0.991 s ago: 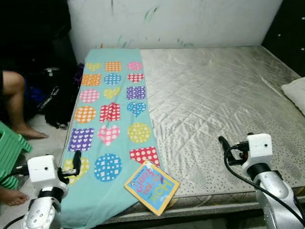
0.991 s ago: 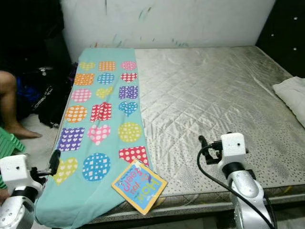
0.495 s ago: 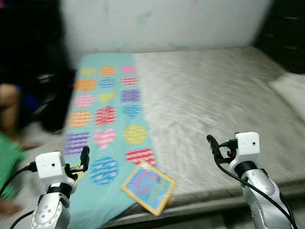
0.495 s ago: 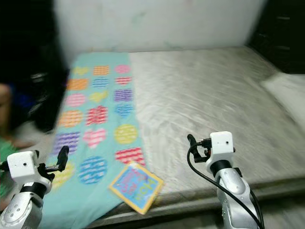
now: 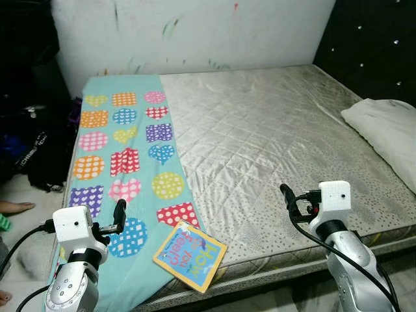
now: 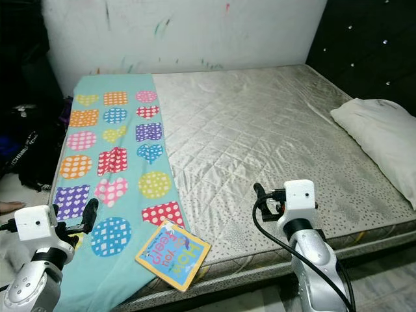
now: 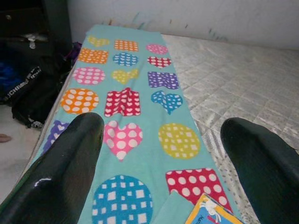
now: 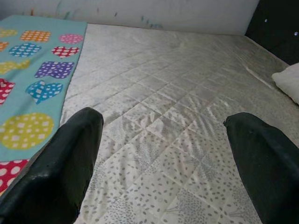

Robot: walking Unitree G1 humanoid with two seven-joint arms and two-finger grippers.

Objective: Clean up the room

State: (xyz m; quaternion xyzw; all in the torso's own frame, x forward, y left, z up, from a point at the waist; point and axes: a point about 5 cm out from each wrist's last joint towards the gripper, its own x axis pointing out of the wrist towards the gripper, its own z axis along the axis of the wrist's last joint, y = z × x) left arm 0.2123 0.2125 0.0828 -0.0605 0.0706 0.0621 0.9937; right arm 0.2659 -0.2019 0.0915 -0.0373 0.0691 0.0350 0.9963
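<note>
Left gripper (image 5: 119, 212) spread wide, empty, over patterned blanket (image 5: 123, 140). Book (image 5: 190, 255) just beside, toward mattress (image 5: 273, 136) edge. Right gripper (image 6: 258, 192) wide, empty. Step: approach; next likely reach for book.

Home bedroom. A bare quilted mattress (image 5: 279, 136) lies ahead of both grippers, with a pillow (image 5: 383, 130) to the right, a patterned blanket (image 5: 123, 149) along the left side, a children's book (image 5: 190, 255) at the near edge, and a paint-marked wall (image 5: 195, 32) beyond.
</note>
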